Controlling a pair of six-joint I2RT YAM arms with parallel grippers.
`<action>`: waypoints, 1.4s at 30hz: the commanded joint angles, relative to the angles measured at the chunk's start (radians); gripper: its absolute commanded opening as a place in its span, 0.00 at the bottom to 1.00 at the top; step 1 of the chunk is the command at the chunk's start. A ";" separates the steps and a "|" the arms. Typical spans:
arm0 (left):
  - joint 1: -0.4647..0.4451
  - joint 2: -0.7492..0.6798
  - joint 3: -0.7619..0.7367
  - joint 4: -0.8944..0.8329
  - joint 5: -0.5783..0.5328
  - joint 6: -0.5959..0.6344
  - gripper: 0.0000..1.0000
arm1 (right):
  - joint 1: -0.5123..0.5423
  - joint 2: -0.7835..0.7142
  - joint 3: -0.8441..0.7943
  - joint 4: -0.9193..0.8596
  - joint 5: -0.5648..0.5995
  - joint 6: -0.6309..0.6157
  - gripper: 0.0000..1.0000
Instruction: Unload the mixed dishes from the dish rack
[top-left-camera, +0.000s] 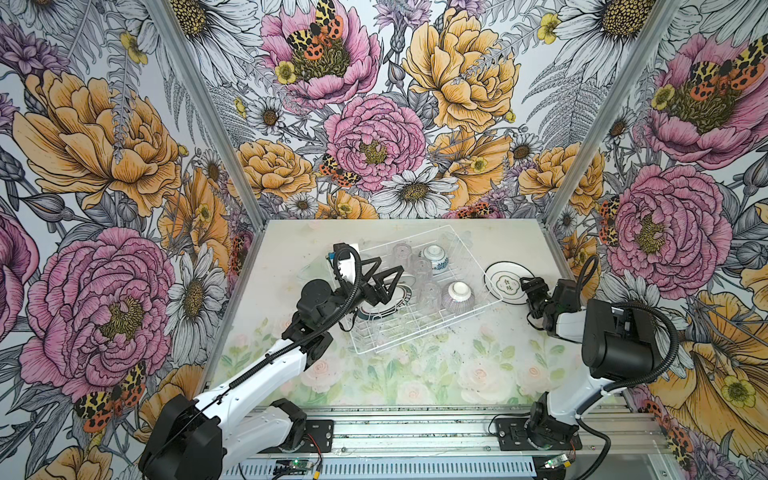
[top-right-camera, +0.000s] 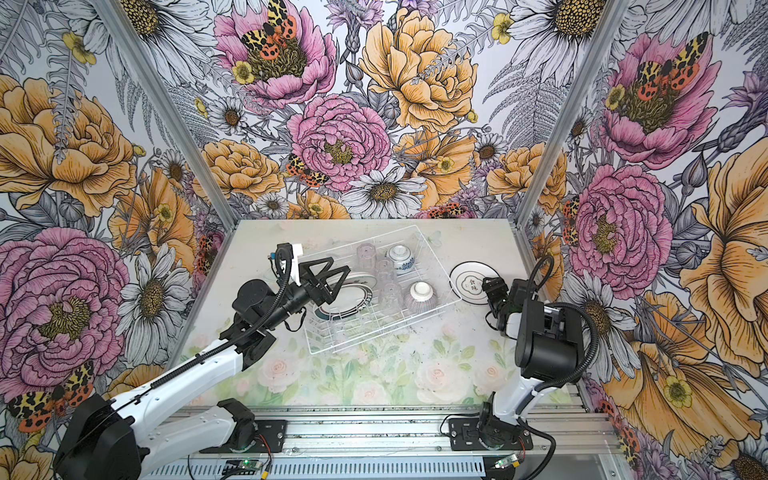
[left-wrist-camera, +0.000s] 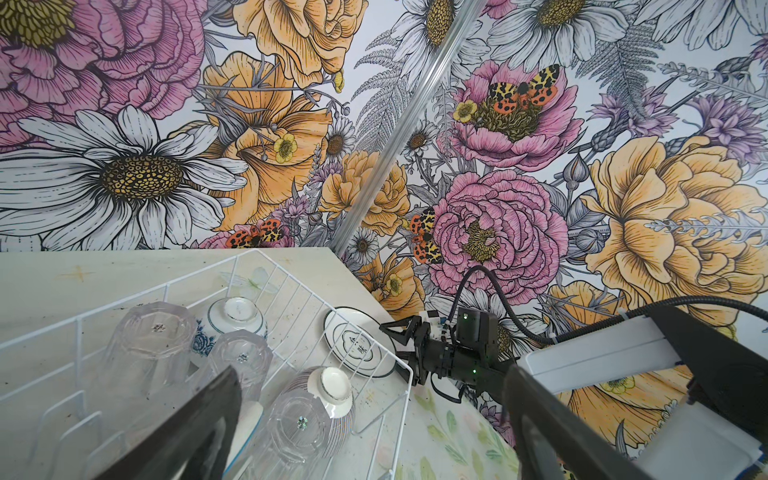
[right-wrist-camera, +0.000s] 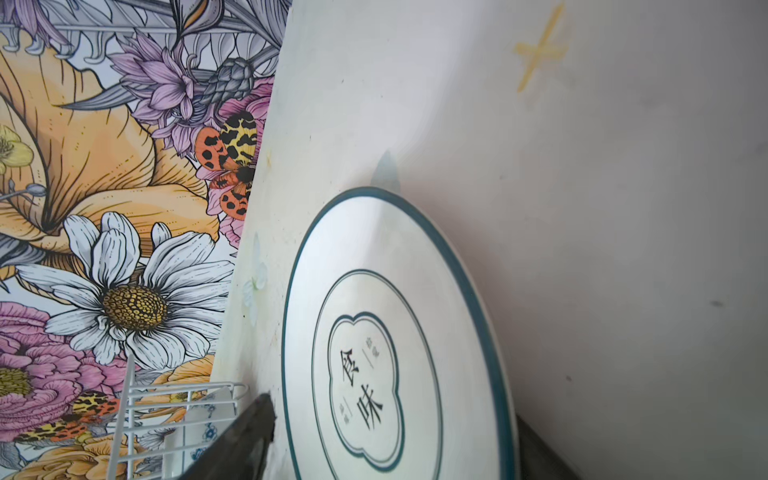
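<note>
The white wire dish rack (top-left-camera: 436, 327) (top-right-camera: 386, 325) sits mid-table. In it are upturned clear glass tumblers (top-left-camera: 430, 293) (left-wrist-camera: 153, 332), a blue-and-white floral bowl (top-left-camera: 435, 257) and a ribbed greyish bowl (top-left-camera: 457, 297) (left-wrist-camera: 332, 386). A teal-and-red-rimmed plate (top-left-camera: 395, 301) (top-right-camera: 349, 299) stands in the slots, with another plate behind it. My left gripper (top-left-camera: 392, 286) (top-right-camera: 338, 286) hovers open just above those plates. A teal-rimmed white plate with characters (top-left-camera: 505, 282) (right-wrist-camera: 395, 332) lies flat on the table right of the rack. My right gripper (top-left-camera: 525, 286) (right-wrist-camera: 395, 415) is open, its fingers on either side of that plate's near edge.
The side wall (top-left-camera: 623, 249) stands close behind the right arm and the plate on the table. The rack's right corner (left-wrist-camera: 409, 370) nearly touches that plate. The flower-print table front (top-left-camera: 415, 374) lies between the rack and the arm bases.
</note>
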 joint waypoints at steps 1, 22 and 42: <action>-0.006 0.007 -0.003 -0.008 -0.017 0.017 0.99 | -0.003 -0.022 -0.019 0.031 0.015 -0.023 0.88; 0.067 -0.172 0.047 -0.523 -0.215 0.014 0.99 | 0.119 -0.460 -0.179 -0.214 0.232 -0.143 0.99; 0.171 -0.090 0.167 -0.822 -0.192 0.031 0.99 | 0.349 -0.692 0.090 -0.424 0.029 -0.521 0.99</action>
